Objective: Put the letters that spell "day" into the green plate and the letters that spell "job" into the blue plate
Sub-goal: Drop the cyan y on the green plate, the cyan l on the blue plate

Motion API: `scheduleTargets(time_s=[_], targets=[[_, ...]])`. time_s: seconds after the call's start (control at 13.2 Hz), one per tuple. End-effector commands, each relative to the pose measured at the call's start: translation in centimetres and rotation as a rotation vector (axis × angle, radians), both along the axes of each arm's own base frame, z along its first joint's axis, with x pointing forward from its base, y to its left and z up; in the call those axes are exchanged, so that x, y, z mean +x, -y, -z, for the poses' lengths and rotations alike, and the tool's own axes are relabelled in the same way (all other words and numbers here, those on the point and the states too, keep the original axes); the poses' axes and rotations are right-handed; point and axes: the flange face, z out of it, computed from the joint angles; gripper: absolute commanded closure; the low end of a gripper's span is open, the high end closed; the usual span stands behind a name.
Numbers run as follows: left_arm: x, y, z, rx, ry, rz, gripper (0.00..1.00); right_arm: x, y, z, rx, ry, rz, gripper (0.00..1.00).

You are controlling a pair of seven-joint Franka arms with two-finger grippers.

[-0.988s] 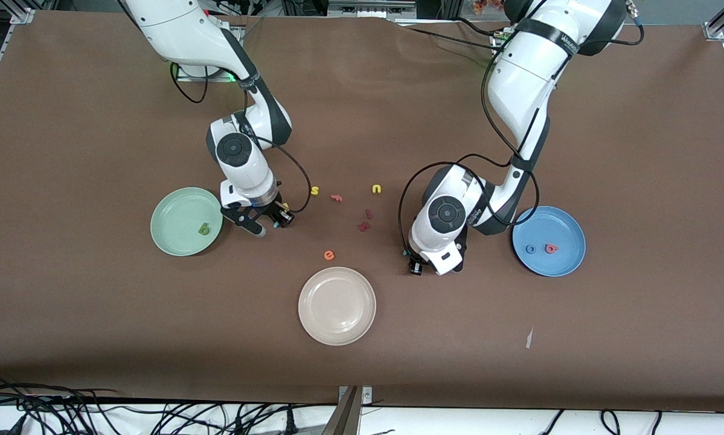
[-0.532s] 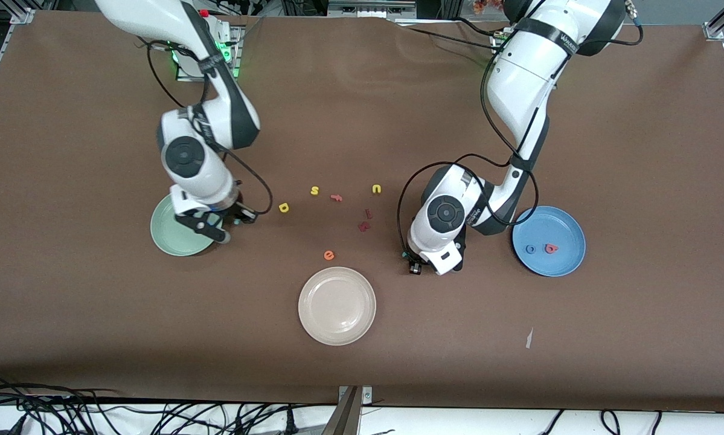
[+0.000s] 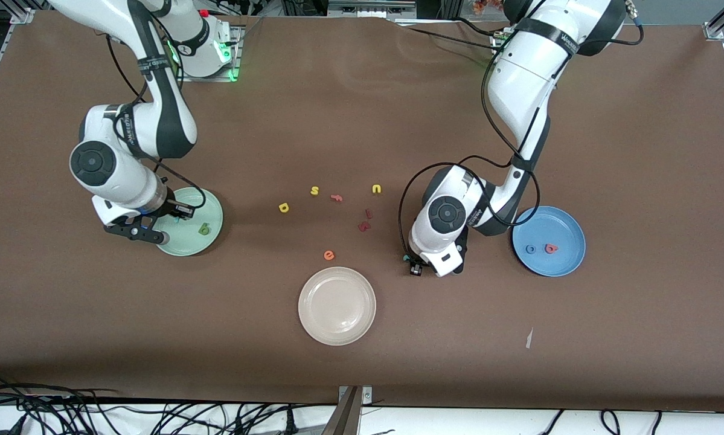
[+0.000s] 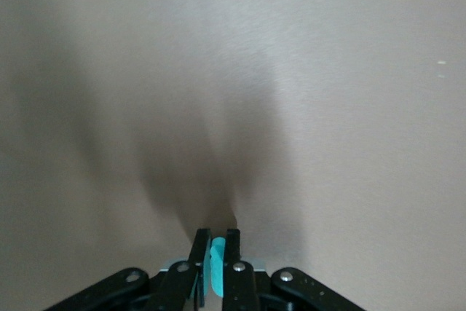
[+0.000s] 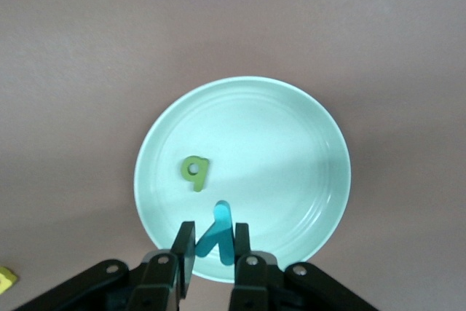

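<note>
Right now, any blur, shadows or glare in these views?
Front view: sharp, evenly lit, only soft shadows. Left wrist view: bare table under a broad soft shadow, left end effector low over it, shut on a teal letter. Right wrist view: crisp, a brighter band across the green plate, right end effector over it, shut on the teal y.

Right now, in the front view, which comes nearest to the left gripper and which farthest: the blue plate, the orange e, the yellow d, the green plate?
From the left gripper, shut on a teal letter low over the table:
1. Orange e, toward the right arm's end.
2. Blue plate, toward the left arm's end.
3. Yellow d, among the loose letters.
4. Green plate, at the right arm's end.
</note>
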Motion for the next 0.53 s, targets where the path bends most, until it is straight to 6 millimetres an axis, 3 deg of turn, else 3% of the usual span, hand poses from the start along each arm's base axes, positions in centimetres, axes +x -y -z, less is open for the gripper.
scheduleTargets(time_s=[0.0, 0.08, 0.15, 0.38, 0.46], targets=[[0.2, -1.7, -2.7, 0.057, -0.062, 0.199, 1.0, -1.4, 0.0, 0.9, 0.036, 0.022, -0.018, 0.67], [0.2, -3.2, -3.3, 0.067, -0.108, 0.324, 1.0, -1.4, 0.0, 0.8, 0.037, 0.022, -0.016, 0.4], [0.4, -5.2, -4.6, 0.069, -0.147, 0.441, 1.0, -1.4, -0.1, 0.8, 0.037, 0.024, -0.011, 0.31], [1.2, -11.6, -8.0, 0.061, -0.233, 0.709, 1.0, -1.4, -0.5, 0.5, 0.051, 0.023, 0.02, 0.29], [1.3, -13.9, -8.9, 0.049, -0.238, 0.785, 1.0, -1.5, -1.5, 0.5, 0.066, 0.025, 0.05, 0.29]])
